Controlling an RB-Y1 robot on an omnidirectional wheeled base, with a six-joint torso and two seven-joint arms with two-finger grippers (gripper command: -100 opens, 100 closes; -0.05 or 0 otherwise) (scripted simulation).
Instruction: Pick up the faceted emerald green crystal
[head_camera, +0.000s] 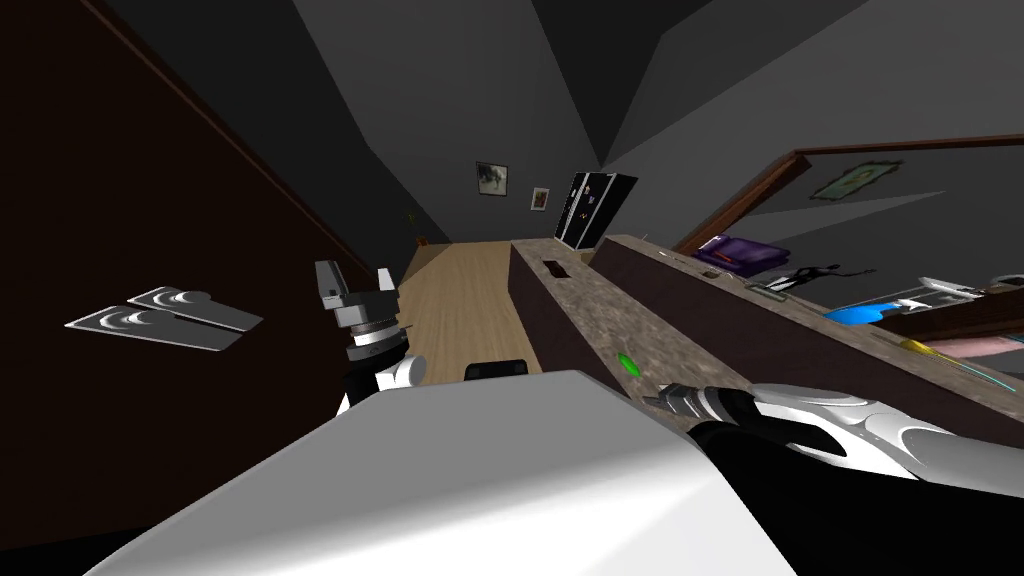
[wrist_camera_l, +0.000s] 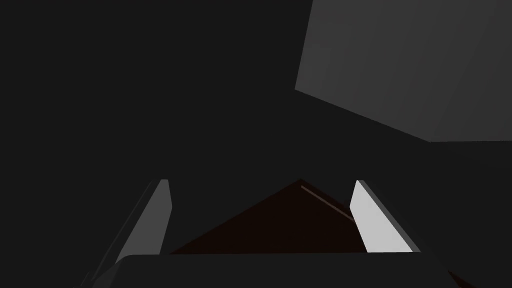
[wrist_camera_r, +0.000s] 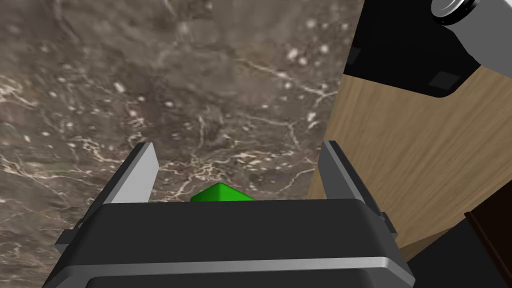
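On bench (wrist_camera_r: 150, 75), crystal (wrist_camera_r: 222, 193) lies between wide fingers of right tool (wrist_camera_r: 239, 147), untouched; left tool (wrist_camera_l: 261, 182) wide, raised.

Brown marble counter (head_camera: 585, 310), wooden floor (head_camera: 455, 290), grey walls (head_camera: 420, 110).

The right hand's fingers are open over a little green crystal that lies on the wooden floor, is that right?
Not quite. The green crystal lies on the brown, veined stone counter, not on the wooden floor, which runs beside the counter. The right wrist view shows it. The right hand's fingers are indeed open over it.
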